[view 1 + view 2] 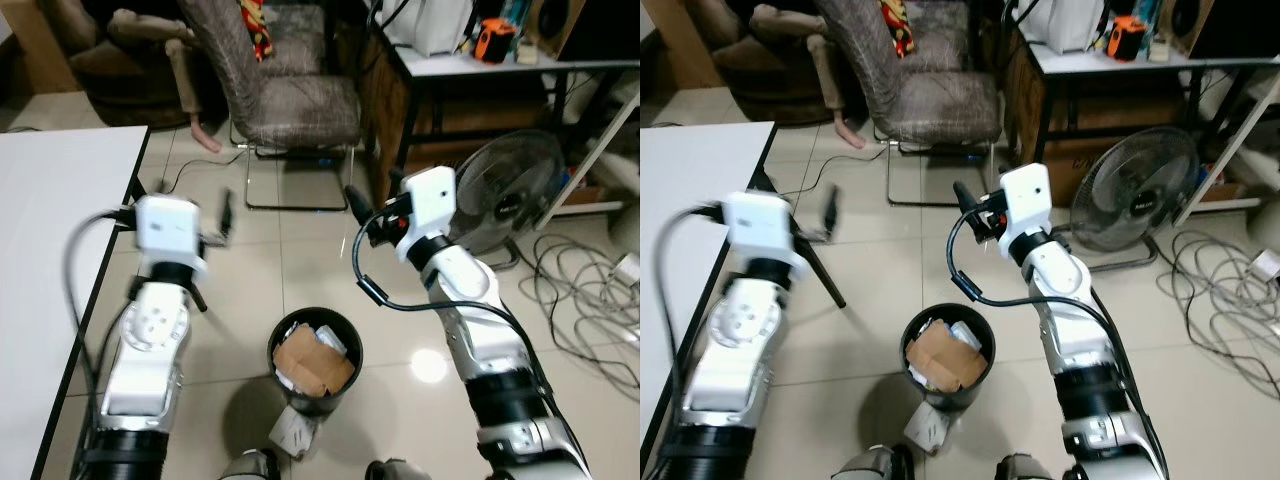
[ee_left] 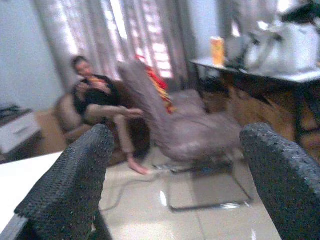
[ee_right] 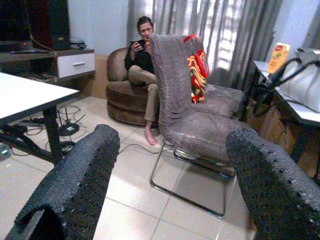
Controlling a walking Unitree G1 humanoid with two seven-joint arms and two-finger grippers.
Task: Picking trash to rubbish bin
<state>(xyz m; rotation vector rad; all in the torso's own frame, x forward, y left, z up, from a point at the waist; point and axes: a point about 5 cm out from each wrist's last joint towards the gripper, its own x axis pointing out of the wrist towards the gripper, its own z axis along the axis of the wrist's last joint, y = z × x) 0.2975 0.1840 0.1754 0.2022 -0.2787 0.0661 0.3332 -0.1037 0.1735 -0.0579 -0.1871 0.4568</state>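
Both arms are raised forward; left gripper [image 2: 175,175] and right gripper [image 3: 170,175] spread wide (empty), rubbish bin [image 1: 283,336] below between them.

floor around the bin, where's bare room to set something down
Bare tile lies between the rubbish bin and the chair, and left of the bin toward the white table. Crowded: cables and fan on the right, crumpled paper at the bin's foot.

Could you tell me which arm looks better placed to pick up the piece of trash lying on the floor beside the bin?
Probably the left: the trash lies at the bin's left foot, on the open left gripper's side.
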